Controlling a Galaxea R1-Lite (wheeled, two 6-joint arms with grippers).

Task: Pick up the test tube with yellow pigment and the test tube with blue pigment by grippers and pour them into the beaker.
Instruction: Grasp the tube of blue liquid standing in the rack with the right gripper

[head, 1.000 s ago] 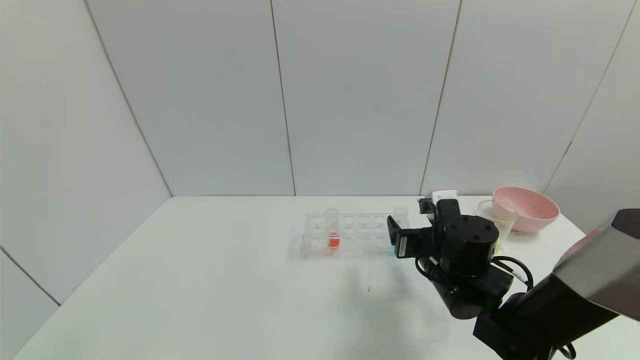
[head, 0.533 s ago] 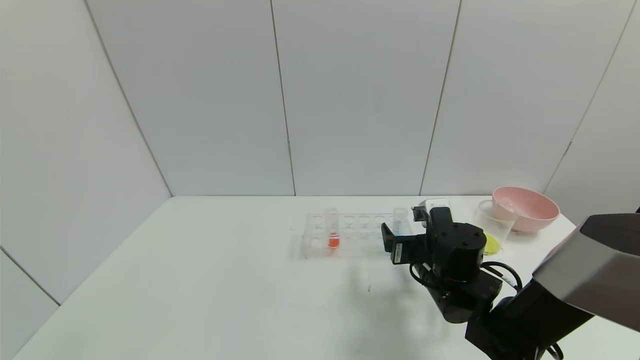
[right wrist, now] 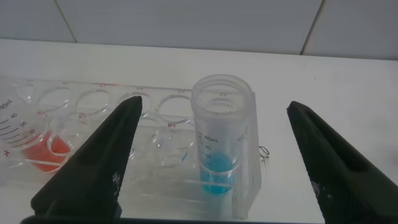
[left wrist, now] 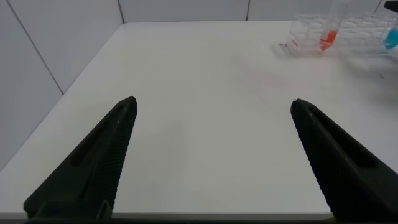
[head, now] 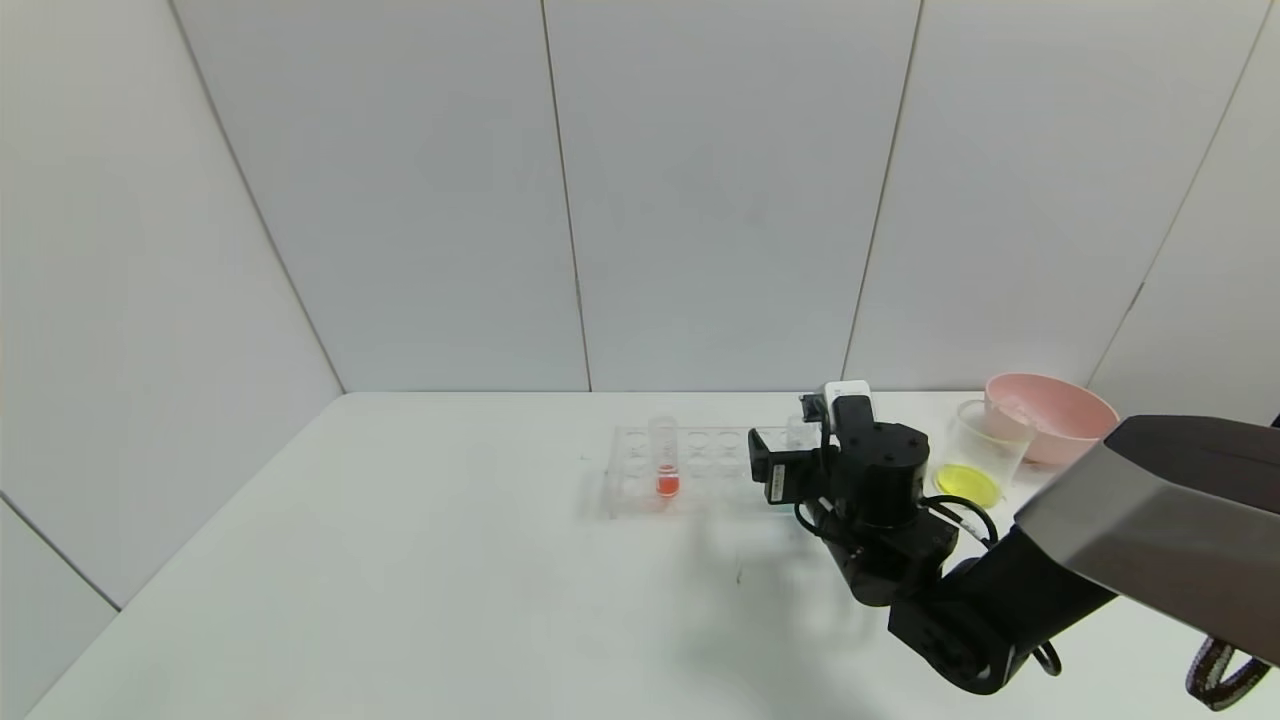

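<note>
Right claw (right wrist: 208, 158) spread wide, lined up on the test tube with blue pigment (right wrist: 221, 140), upright in the rack (right wrist: 124, 134), not gripped; left claw (left wrist: 211, 155) parked apart. Beaker (head: 985, 450) on the desk (head: 400, 560) holds yellow already; looks like blue pick and pour remain.

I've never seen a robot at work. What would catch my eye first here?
Probably the big black right hand, open, lined up on the test tube with blue pigment standing at the end of a clear rack. Next, the colours: a tube of red-orange liquid farther left in that rack, and yellow liquid pooled in the beaker beside a pink bowl on the right.
</note>
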